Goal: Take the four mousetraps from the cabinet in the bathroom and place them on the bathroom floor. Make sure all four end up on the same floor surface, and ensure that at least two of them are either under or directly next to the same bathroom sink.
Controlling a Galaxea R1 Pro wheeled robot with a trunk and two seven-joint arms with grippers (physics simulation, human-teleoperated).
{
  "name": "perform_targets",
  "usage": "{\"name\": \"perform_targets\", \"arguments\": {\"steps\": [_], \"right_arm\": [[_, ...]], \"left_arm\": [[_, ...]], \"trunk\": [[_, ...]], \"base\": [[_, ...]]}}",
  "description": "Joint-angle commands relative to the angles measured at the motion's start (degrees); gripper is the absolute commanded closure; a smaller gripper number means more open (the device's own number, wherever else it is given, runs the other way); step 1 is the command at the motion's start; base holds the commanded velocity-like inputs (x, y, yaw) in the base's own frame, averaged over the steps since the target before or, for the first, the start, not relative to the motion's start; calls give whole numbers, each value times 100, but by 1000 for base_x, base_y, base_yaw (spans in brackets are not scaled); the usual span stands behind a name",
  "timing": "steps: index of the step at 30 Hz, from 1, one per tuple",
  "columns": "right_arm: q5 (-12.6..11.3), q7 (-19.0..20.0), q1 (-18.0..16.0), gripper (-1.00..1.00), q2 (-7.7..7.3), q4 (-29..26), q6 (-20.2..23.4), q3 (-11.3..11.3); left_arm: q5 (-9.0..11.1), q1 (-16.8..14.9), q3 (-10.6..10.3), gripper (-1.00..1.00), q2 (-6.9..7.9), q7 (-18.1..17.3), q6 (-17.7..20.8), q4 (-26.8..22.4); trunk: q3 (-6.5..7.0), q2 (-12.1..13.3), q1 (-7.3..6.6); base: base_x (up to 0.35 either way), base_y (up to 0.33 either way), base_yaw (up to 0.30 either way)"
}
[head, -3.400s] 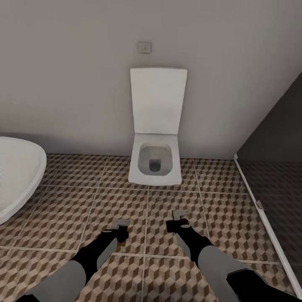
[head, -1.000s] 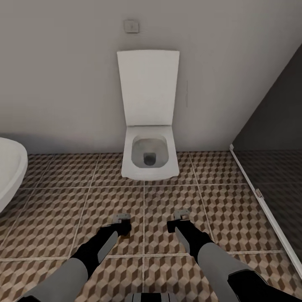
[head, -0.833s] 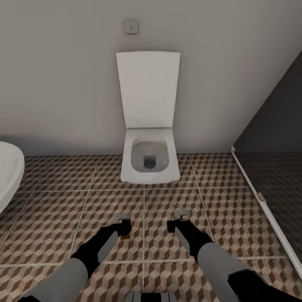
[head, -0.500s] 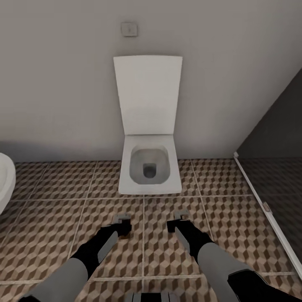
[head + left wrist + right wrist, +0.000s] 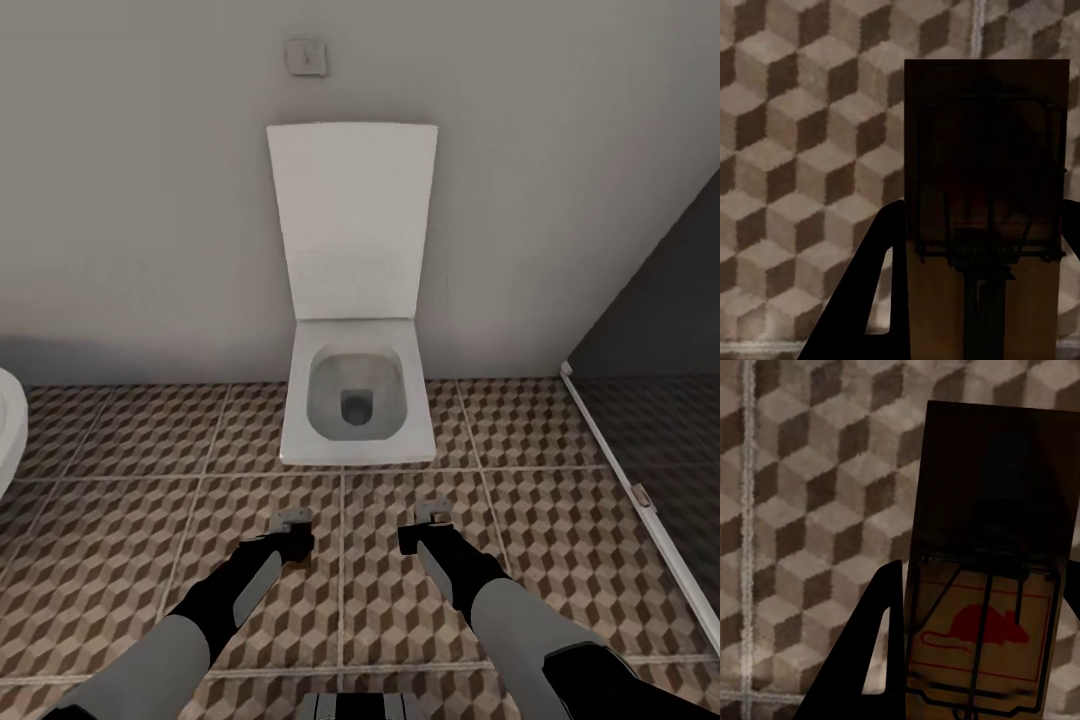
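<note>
I'm carrying one mousetrap point(image 5: 986, 210) clamped in the left gripper point(image 5: 293, 522) and another mousetrap point(image 5: 990, 562) in the right gripper point(image 5: 431, 517), both hanging lengthwise over the bathroom floor point(image 5: 130, 520); sink edge point(image 5: 8, 430) is lying way off left, nearer my left arm.

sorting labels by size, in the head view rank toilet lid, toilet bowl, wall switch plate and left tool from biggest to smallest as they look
1. toilet lid
2. toilet bowl
3. and 4. left tool and wall switch plate look alike; the plate is farther, so unranked.

Sink point(image 5: 8, 425) cut off at left; mousetrap point(image 5: 986, 210) perhaps shadowed.
</note>
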Motion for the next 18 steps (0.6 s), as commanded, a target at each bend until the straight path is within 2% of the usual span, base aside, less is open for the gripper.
{"name": "perform_targets", "arguments": {"steps": [1, 18], "right_arm": [[-47, -25, -2, 100, 0, -8, 28, 30], [-55, -24, -2, 100, 0, 1, 29, 29]], "left_arm": [[52, -3, -33, 100, 5, 68, 16, -11], [54, -2, -33, 100, -1, 68, -19, -3]], "trunk": [[-22, -43, 22], [-327, -725, 395]], "base": [[2, 0, 0], [0, 0, 0]]}}
